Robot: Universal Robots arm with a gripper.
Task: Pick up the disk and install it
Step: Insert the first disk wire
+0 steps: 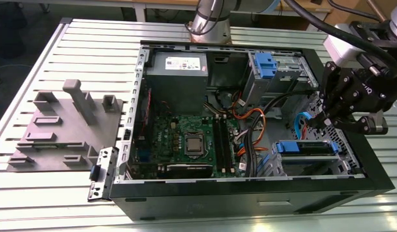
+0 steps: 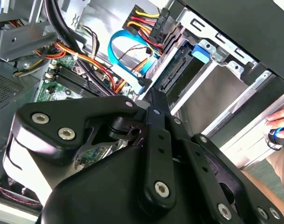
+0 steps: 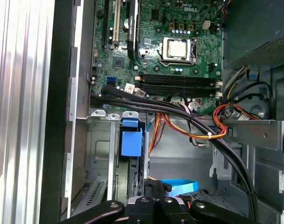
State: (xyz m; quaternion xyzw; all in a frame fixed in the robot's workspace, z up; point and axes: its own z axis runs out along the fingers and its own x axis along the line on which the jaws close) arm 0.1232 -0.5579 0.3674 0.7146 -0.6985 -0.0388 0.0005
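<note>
Metal table (image 1: pixel 56 72) holds an open computer (image 1: pixel 250 193). Gripper (image 1: pixel 330 124) hangs pressed together near the disk (image 1: pixel 306 148), which looks stiff, heavy and easy to break; best held by its sides.

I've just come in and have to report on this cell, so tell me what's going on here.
A robot arm is working inside an open computer case that lies on a slatted table. Its gripper hangs over the drive bay at the exterior view's right. It is close to the blue-railed disk, which appears to sit in that bay already. In the second wrist view, a person's hand is at the case's outer edge.
</note>
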